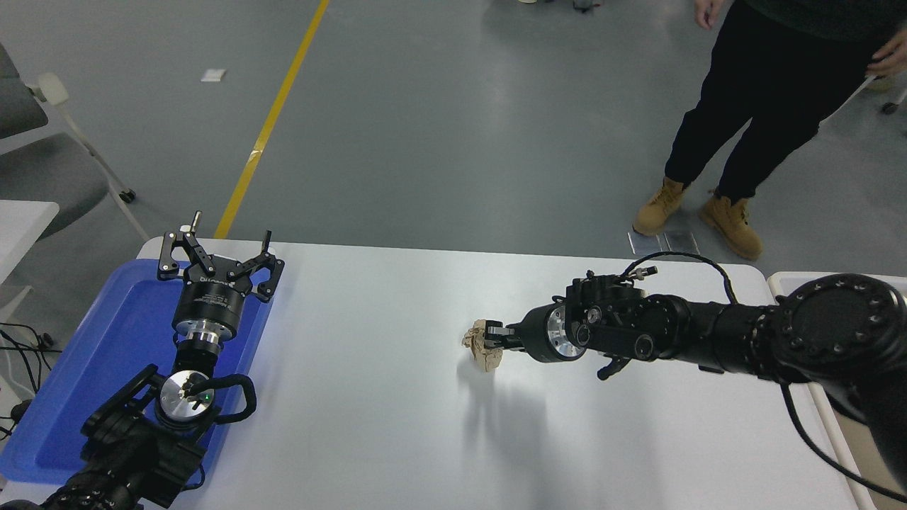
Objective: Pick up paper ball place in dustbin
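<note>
**I have the paper ball**

My right gripper [494, 335] is pinched on the ball [483, 345]. It hangs over the middle of the table [368, 397], and its shadow sits apart below, so I think it is lifted. It looks light and soft. Crumpled paper squashes and can slip, so I should hold its fat middle, gently. The bin [779, 282] is at the right edge, behind my arm. My left gripper [218, 249] rests spread wide over the blue tray [106, 333].
</note>
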Controlling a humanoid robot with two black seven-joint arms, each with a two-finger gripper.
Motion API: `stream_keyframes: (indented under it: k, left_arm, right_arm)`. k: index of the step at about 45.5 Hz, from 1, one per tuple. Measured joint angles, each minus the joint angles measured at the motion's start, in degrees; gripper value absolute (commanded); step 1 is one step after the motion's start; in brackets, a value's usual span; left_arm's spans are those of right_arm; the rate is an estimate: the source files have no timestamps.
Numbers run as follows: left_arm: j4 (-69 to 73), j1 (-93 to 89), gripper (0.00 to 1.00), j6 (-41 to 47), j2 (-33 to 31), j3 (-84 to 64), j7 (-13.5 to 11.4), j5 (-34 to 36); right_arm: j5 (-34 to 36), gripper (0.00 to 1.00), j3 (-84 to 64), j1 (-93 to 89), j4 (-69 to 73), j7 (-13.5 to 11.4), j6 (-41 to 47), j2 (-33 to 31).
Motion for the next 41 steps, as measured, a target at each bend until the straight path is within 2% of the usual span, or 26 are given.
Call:
stream_keyframes:
  k: [25, 41]
  left_arm:
    - [0.0, 0.1, 1.00, -0.1, 0.1, 0.0, 0.1, 0.0]
    - [0.0, 0.1, 1.00, 0.0, 0.1, 0.0, 0.1, 0.0]
  right_arm:
    - [5.8, 0.10, -18.7, 31.9, 22.9, 0.0, 5.3, -11.4]
    - [6.8, 0.12, -24.7, 49.7, 31.3, -0.1, 11.1, -15.8]
